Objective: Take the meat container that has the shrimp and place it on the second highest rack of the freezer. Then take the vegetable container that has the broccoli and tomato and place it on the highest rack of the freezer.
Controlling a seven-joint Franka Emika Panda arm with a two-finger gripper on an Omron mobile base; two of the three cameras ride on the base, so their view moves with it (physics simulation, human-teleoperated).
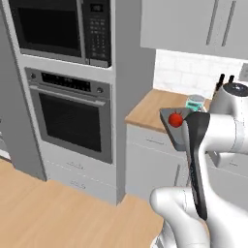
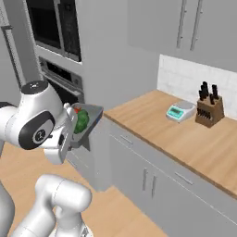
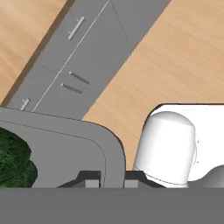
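The vegetable container [image 2: 92, 114], a dark grey tray, hangs in the air in front of the lower cabinets. It carries green broccoli [image 2: 81, 121] and a red tomato [image 1: 176, 120]. My gripper [image 3: 111, 178] is shut on the tray's rim [image 3: 111, 153], near a rounded corner, and broccoli [image 3: 13, 162] shows at the left of the hand view. In the left base view the tray [image 1: 169, 117] sits partly behind my arm. A tall grey panel with a black bar handle [image 2: 9, 51], apparently the freezer, stands at the far left. Its racks and the meat container are out of view.
A wall oven [image 1: 72, 116] with a microwave [image 1: 60, 29] above it stands to the left. The wooden counter [image 2: 176, 134] holds a small scale [image 2: 180, 111] and a knife block [image 2: 208, 109]. Grey cabinet fronts [image 2: 148, 176] run below, over wooden floor [image 1: 58, 218].
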